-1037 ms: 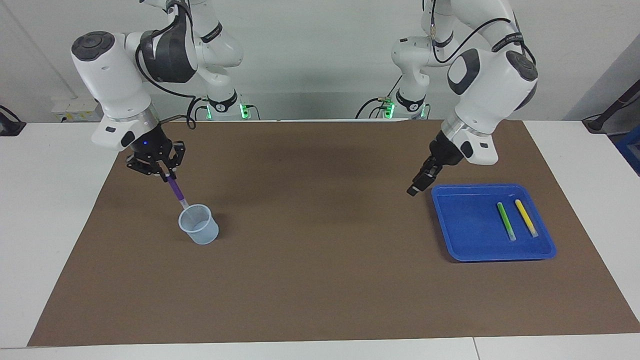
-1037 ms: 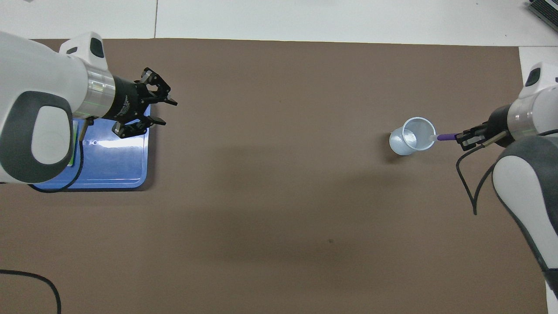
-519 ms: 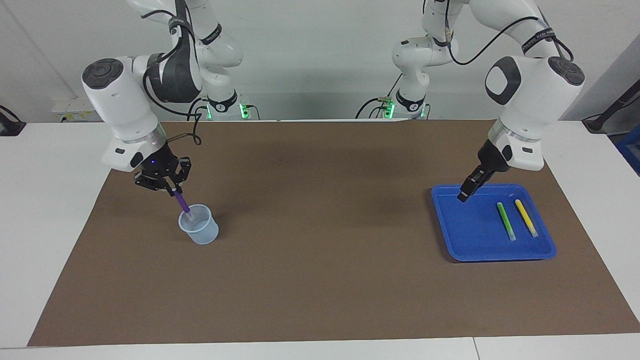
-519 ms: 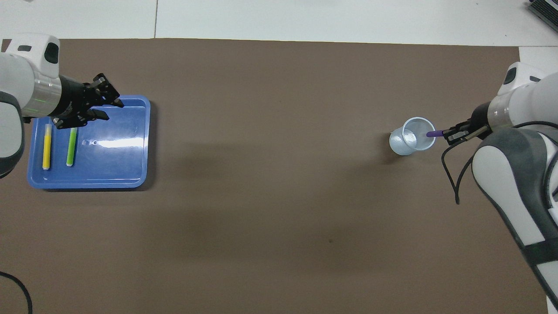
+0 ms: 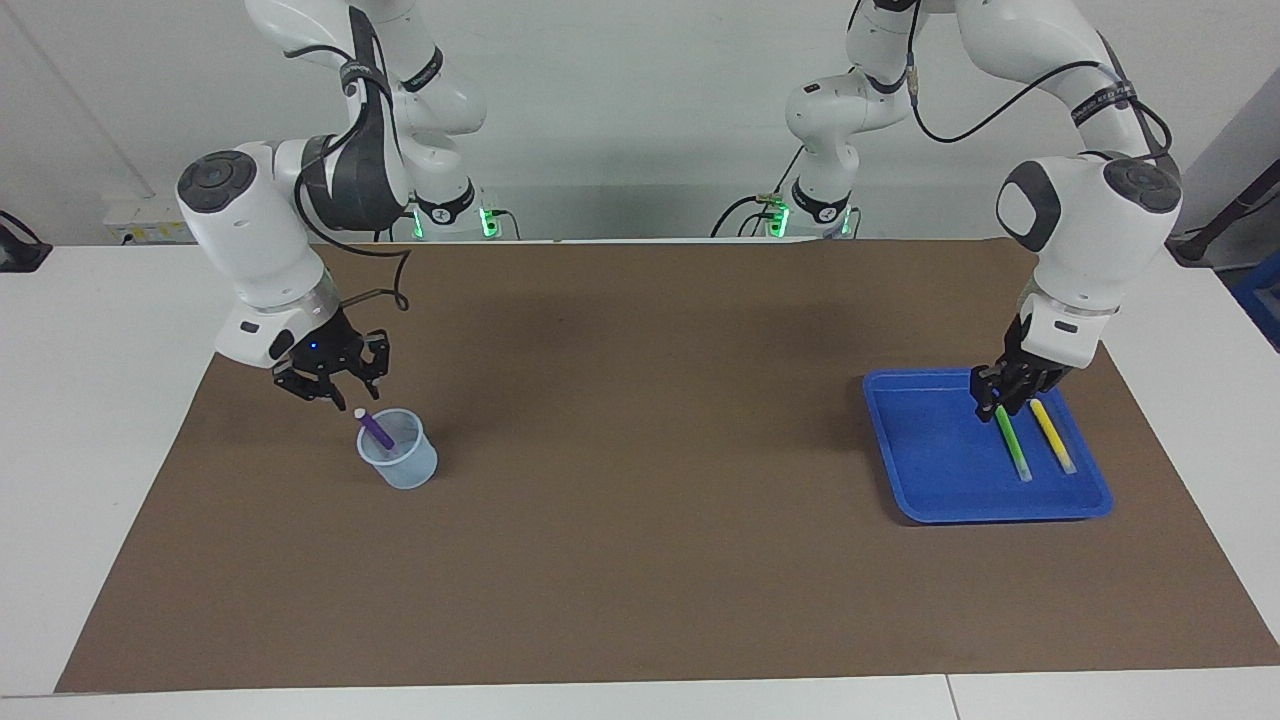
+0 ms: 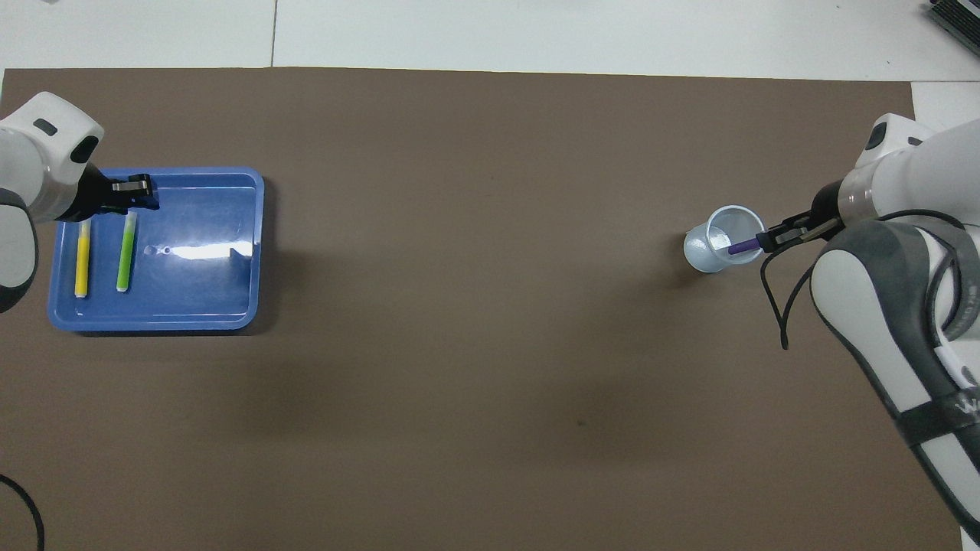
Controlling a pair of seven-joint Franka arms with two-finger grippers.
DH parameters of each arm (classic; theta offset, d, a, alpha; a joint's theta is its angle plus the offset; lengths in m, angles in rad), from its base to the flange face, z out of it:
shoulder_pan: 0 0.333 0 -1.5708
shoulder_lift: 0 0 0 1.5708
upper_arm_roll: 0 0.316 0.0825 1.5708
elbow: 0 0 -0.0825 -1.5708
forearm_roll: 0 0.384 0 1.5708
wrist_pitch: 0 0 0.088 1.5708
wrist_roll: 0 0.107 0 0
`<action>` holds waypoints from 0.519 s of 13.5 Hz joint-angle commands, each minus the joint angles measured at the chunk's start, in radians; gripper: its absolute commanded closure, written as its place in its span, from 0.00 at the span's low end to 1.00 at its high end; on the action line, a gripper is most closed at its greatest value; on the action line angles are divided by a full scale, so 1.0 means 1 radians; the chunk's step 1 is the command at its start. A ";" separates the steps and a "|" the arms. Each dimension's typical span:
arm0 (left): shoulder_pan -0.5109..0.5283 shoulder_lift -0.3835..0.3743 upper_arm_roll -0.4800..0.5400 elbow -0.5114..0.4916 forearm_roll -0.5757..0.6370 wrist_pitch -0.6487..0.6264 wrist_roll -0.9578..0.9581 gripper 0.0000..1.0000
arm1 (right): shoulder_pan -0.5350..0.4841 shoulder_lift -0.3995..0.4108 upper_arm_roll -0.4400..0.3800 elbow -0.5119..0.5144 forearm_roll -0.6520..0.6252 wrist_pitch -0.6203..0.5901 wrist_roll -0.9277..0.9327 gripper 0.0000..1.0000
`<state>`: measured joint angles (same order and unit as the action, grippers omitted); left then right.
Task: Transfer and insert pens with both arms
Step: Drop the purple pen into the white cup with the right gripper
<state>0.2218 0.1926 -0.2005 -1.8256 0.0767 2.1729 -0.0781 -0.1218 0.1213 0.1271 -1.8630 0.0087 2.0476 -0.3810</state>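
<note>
Facing view, largest first: mat (image 5: 640,560) covers the table; everything below is placed relative to the tray (image 5: 925,460), which sits at the left arm's end. Cup (image 5: 398,462) stands well apart from the tray, at the right arm's end. Purple pen (image 5: 374,428) leans in the cup, upper end above the rim. Right gripper (image 5: 335,388) hangs just over that pen, fingers released, no contact visible. Green pen (image 5: 1013,444) and yellow pen (image 5: 1053,437) lie side by side in the tray. Left gripper (image 5: 1000,397) is still well above the green pen's robot-side end; not gripping it yet. Step: first insert done, second pick starting. Next: close on green, lift clear of the tray rim.
</note>
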 commanded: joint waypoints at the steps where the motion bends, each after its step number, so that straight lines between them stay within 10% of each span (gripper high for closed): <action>1: 0.063 0.050 -0.010 -0.012 0.047 0.063 0.119 0.56 | -0.004 -0.018 0.005 0.019 -0.021 -0.045 0.027 0.36; 7: 0.143 0.181 -0.010 -0.011 0.052 0.198 0.259 0.57 | -0.021 -0.041 0.005 0.208 0.010 -0.335 0.054 0.33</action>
<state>0.3524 0.3347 -0.1997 -1.8319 0.1067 2.3181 0.1553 -0.1240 0.0900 0.1257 -1.7122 0.0097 1.8018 -0.3605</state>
